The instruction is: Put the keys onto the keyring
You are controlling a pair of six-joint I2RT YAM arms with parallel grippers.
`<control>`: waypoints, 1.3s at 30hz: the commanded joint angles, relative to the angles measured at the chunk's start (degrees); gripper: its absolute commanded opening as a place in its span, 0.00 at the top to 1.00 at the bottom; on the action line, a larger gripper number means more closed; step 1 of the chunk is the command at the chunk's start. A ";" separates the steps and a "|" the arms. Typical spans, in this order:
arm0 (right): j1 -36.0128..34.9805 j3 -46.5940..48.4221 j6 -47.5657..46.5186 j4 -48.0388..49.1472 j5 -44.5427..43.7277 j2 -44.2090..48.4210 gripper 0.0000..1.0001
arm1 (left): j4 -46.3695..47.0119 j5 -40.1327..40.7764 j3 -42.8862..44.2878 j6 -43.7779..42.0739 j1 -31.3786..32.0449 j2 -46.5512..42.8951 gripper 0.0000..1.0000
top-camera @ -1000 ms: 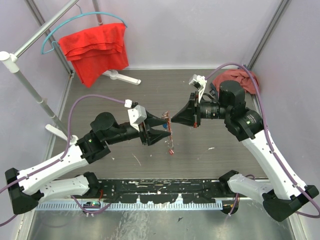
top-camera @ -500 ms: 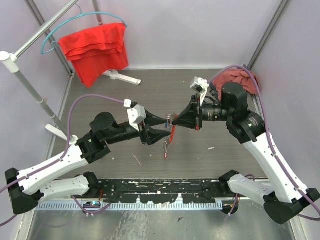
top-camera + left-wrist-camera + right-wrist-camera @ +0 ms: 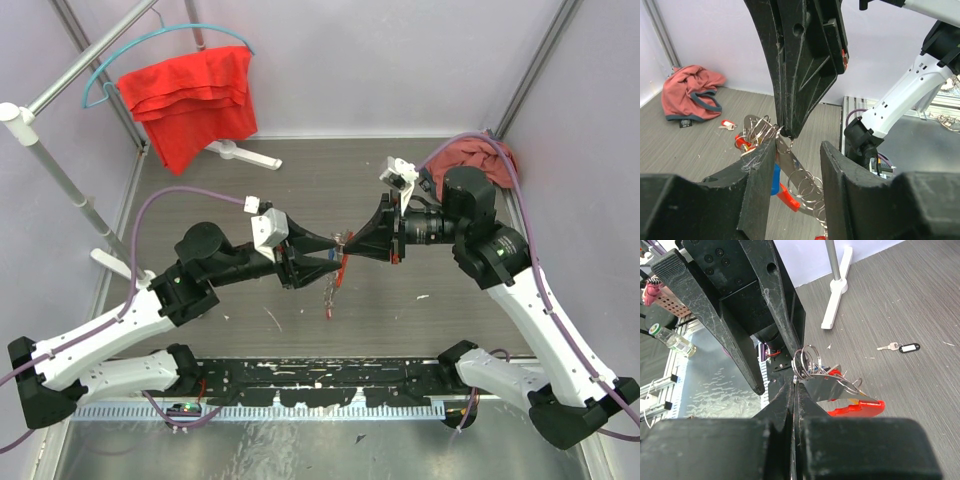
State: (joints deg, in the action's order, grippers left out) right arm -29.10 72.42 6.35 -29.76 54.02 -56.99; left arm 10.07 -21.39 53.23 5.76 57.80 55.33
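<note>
The keyring (image 3: 343, 264) hangs over the middle of the table (image 3: 300, 180). From the table's left side the left gripper (image 3: 797, 147) reaches it, jaws half apart around it. From the right side the right gripper (image 3: 794, 382) pinches its ring, jaws closed.

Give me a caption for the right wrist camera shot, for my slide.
Right gripper pinched shut on the keyring, red tag dangling, open left gripper facing it.

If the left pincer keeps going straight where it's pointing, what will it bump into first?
Probably the keyring, dangling right at the tips of the left pincer. Just behind it is the right pincer, shut on that keyring. Depth is unclear; they may already touch.
</note>
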 commanded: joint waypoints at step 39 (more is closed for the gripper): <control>-0.96 1.71 -3.47 3.91 -1.66 3.59 0.71 | -4.85 -1.67 5.72 -0.21 0.16 1.06 1.00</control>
State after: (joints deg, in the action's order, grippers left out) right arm -30.04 71.68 4.60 -28.69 56.23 -55.33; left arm 7.73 -23.22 56.01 6.63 57.65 56.64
